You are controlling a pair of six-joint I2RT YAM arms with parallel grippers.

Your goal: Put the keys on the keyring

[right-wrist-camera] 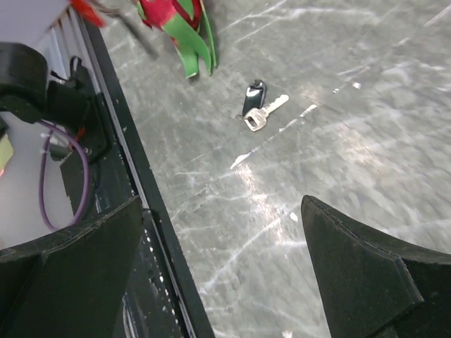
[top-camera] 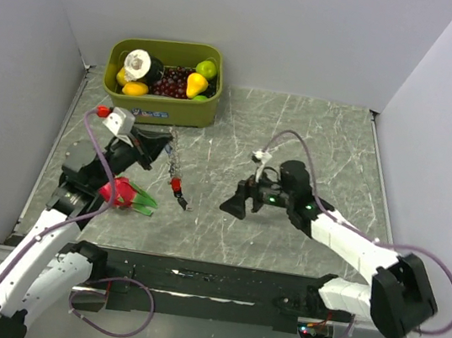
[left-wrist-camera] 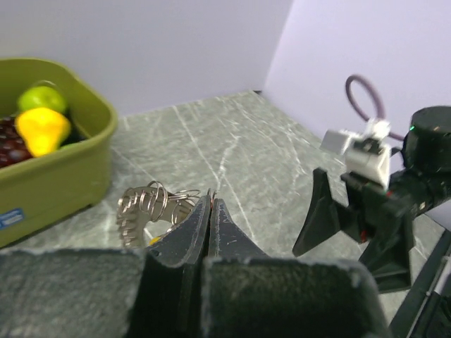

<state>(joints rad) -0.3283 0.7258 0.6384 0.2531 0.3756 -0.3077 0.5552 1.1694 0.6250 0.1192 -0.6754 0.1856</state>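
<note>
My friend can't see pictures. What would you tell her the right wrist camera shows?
A small black-headed key lies on the grey marbled table, beyond the wide-open right gripper. A pink-and-green toy fruit sits at the top edge.

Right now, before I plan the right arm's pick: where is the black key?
The black key lies flat on the table, upper middle of the right wrist view, just right of the pink toy fruit and beyond the open right gripper.
</note>
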